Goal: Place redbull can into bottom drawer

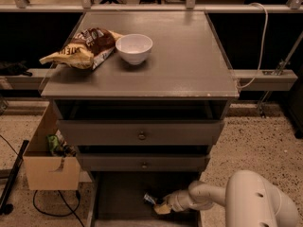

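The white arm (208,196) comes in from the lower right corner, where its big rounded housing fills the edge of the view, and its slimmer forearm stretches leftward, low and nearly level, under the grey cabinet's two knobbed drawer fronts (141,135). It ends at the gripper (161,207), a pale tan tip that sits inside the pulled-out bottom drawer (118,197), over the dark floor near its right half. The redbull can (150,199) lies within that drawer too, tilted, right at the gripper's left end and touching or all but touching it; whether the gripper is clamped on the can or loose from it cannot be told. No marking on the can can be read from here. Up on the cabinet top (189,60) a white bowl (134,48) stands just beside a yellow and brown snack bag (80,51), which bears large pale letters, too partial to read as a word. A cardboard box (49,171) sits on the floor left of the cabinet
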